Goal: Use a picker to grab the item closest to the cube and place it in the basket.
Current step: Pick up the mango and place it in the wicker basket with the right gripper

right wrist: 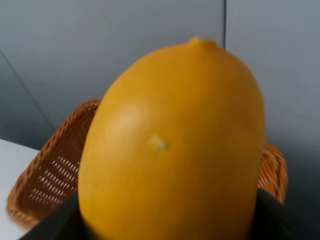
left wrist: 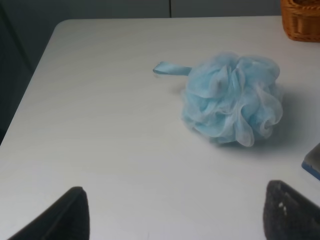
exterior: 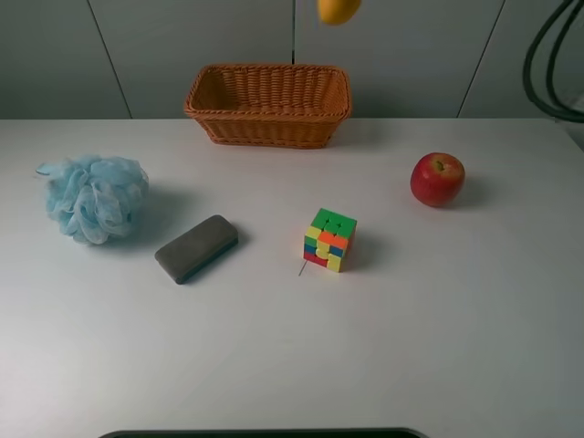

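The right gripper is clamped on a yellow lemon. Its dark fingers are mostly hidden, so the grip looks tight but is hard to see. The basket sits below and behind it. The left gripper has its fingers wide apart and holds nothing. A blue puff lies just ahead of it.

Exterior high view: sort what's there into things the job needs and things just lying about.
Job: lemon, held aloft; wicker basket; colour cube.
Lying about: red apple; grey eraser; blue bath pouf.
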Available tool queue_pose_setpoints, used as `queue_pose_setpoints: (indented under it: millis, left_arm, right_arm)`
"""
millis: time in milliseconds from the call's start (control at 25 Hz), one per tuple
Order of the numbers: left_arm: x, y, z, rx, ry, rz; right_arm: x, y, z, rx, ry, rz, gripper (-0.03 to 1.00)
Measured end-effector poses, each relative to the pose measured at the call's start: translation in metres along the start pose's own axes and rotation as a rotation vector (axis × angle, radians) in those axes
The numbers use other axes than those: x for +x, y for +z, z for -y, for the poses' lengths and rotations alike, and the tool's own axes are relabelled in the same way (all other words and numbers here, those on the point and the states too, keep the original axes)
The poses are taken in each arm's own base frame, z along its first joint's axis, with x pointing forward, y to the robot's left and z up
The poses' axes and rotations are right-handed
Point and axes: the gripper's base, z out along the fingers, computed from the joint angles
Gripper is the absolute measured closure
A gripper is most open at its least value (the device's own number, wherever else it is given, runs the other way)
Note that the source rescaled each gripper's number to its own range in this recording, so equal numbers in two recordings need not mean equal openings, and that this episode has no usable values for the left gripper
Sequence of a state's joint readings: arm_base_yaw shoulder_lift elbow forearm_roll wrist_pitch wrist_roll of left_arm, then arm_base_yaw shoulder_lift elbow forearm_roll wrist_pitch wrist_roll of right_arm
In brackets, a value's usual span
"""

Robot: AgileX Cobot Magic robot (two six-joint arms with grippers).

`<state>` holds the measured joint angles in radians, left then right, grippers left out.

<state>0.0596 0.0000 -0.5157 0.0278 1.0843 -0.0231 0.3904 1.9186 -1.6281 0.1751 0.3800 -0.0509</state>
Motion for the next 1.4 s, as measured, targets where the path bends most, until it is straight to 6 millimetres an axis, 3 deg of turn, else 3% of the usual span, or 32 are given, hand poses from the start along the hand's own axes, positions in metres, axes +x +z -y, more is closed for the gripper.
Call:
queue_pose_setpoints:
  millis: [200, 440, 600, 1000, 1040, 1120, 1160, 1240, 1400]
  left_arm:
    - [0.0, 0.0, 0.0, 0.0, 0.0, 0.0]
    - [0.0, 0.0, 0.0, 0.0, 0.0, 0.0]
    - [0.0, 0.0, 0.0, 0.0, 0.002, 0.0]
    - [0.0, 0.0, 0.0, 0.0, 0.002, 0.0]
    - [0.0, 0.0, 0.0, 0.0, 0.002, 0.0]
    - [0.0, 0.0, 0.0, 0.0, 0.002, 0.0]
    - [0.0, 0.0, 0.0, 0.0, 0.002, 0.0]
    - [0.0, 0.0, 0.0, 0.0, 0.002, 0.0]
    - [0.0, 0.0, 0.0, 0.0, 0.002, 0.0]
  right_arm:
    - [0.029, 0.075, 0.006, 0.01, -0.008, -0.045, 0.91]
    - [0.082, 0.136, 0.016, 0.028, -0.003, -0.139, 0.91]
    - [0.098, 0.148, 0.019, 0.033, -0.001, -0.165, 0.91]
    - [0.092, 0.148, 0.019, 0.034, -0.004, -0.121, 0.91]
    - [0.092, 0.148, 0.019, 0.034, -0.005, -0.121, 0.88]
    - [0.092, 0.148, 0.019, 0.034, -0.005, -0.118, 0.28]
    - [0.091, 0.148, 0.019, 0.034, -0.007, -0.117, 0.1]
    - [0.091, 0.148, 0.019, 0.034, -0.007, -0.117, -0.01]
    - [0.091, 0.148, 0.019, 0.033, -0.011, -0.117, -0.03]
